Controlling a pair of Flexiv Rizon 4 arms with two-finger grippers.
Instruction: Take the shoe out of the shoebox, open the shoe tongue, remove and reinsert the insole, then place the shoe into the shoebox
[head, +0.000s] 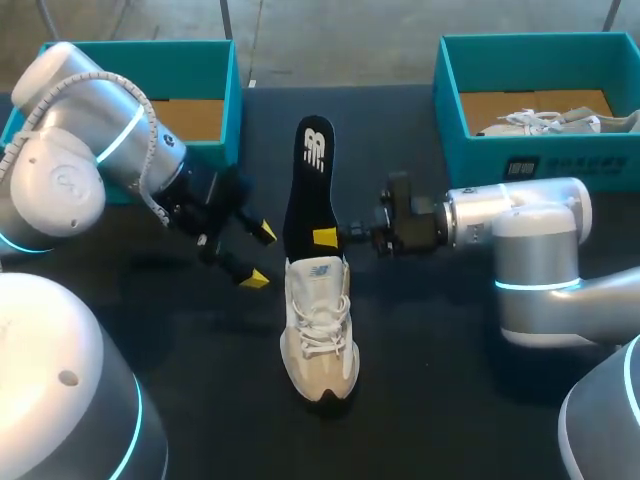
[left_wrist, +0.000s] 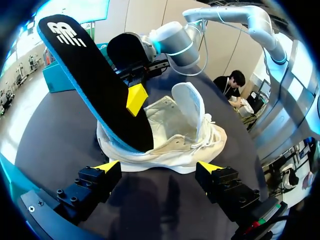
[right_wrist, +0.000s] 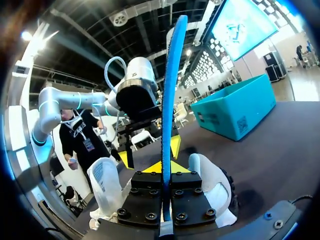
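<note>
Yellow-tipped fingers of the right gripper (right_wrist: 163, 167) are clenched on the black, blue-edged insole (right_wrist: 170, 90), pinching it from both faces partway along its length. The insole's lower end sits inside the mouth of the pale sneaker (right_wrist: 212, 182), while its logo-printed heel end slants up and away, clear of the sneaker. The sneaker stands upright on the dark table (head: 450, 400), outside both boxes, between the left shoebox (head: 150, 50) and the right shoebox (head: 540, 160), with its tongue lifted. The left gripper (left_wrist: 159, 167) hovers near the sneaker's side with its fingers spread wide and nothing between them.

The step in hand looks to be the insole work. The insole is half in and half out, and one moment does not say whether it is leaving or returning. Either way, the next move likely calls for the left gripper to steady the sneaker, since a pull or push on the insole could drag so light a thing across the table. The right arm should then travel along the insole's own line, so as not to buckle it.
</note>
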